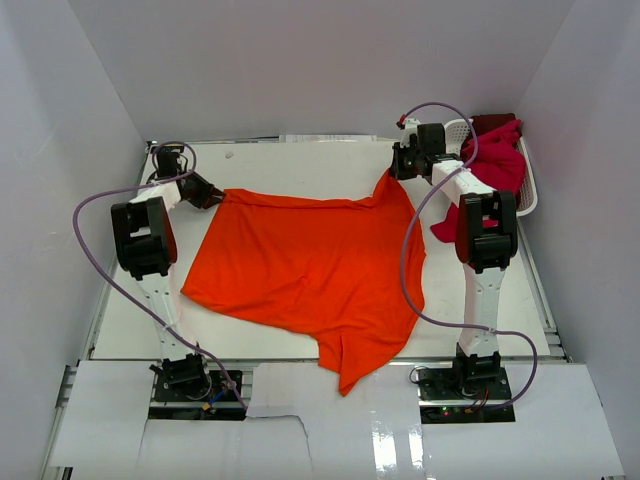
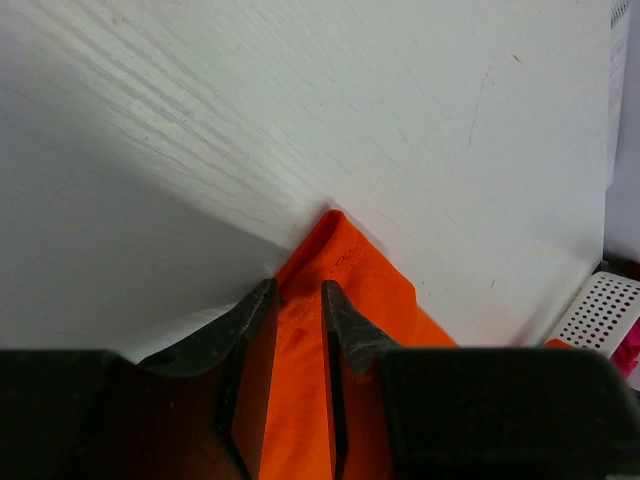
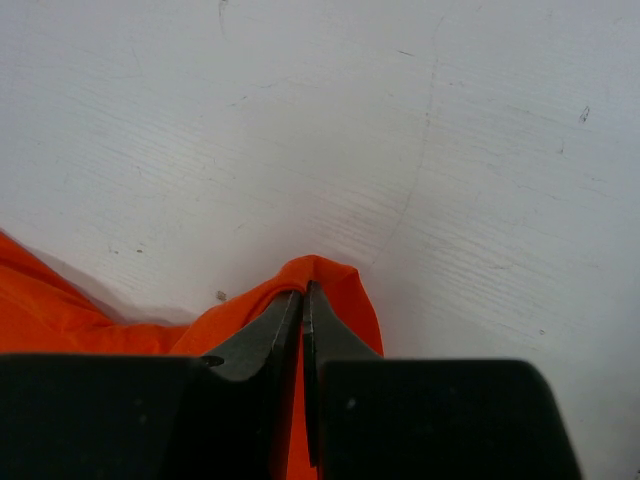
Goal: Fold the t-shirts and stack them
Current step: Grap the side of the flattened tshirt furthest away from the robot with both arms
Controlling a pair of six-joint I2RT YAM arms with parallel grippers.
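A large bright orange t-shirt (image 1: 310, 265) lies spread across the middle of the table, with one end hanging over the near edge. My left gripper (image 1: 205, 193) is at its far left corner. In the left wrist view its jaws (image 2: 298, 288) stand a little apart, with the orange cloth (image 2: 345, 260) lying between them. My right gripper (image 1: 400, 170) is at the far right corner, lifted slightly. In the right wrist view it (image 3: 304, 290) is shut on a fold of the orange cloth (image 3: 345, 285). Crimson and dark red t-shirts (image 1: 497, 165) are heaped at the far right.
A white lattice basket (image 1: 530, 195) holds the red heap at the table's far right edge, and part of the heap spills over its front. A corner of the basket (image 2: 605, 310) also shows in the left wrist view. White walls close in the back and sides.
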